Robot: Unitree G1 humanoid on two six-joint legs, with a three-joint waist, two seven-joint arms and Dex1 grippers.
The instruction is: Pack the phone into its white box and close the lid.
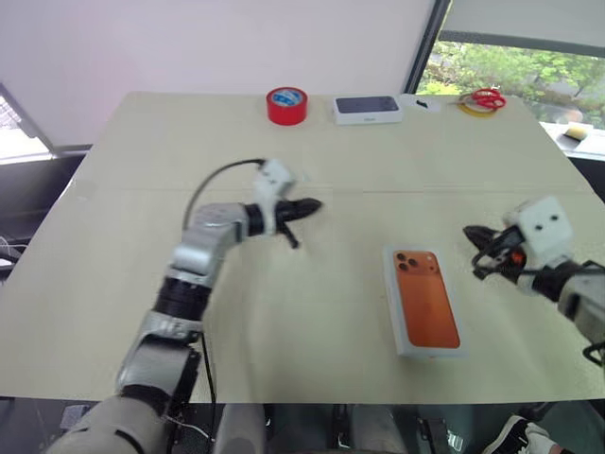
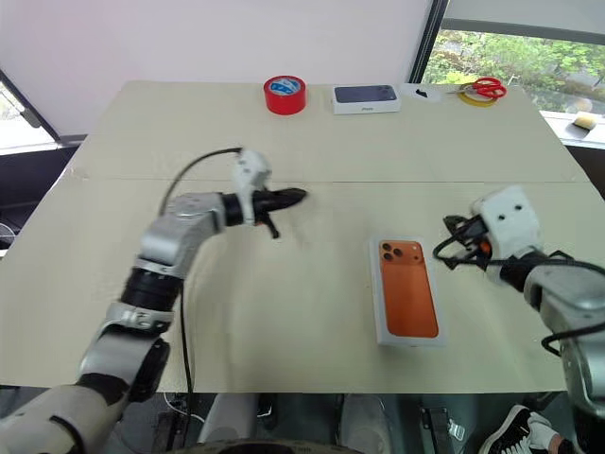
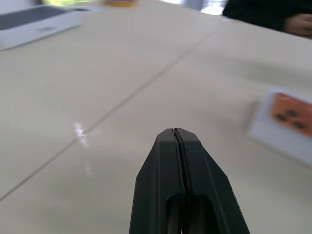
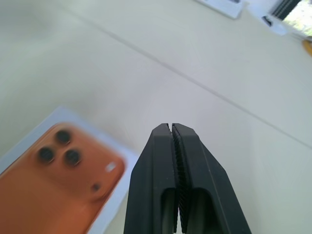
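No writing readable on the phone in the white box

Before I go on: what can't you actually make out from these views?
- Whether the phone lies seated inside the white box or merely on top: head views, too small.
- The lid: cannot be identified; a white box with a phone picture stands at the table's far edge.
- Phone in left wrist view: blurred and cut off by the edge.
- Items beside the red scissors: too small.
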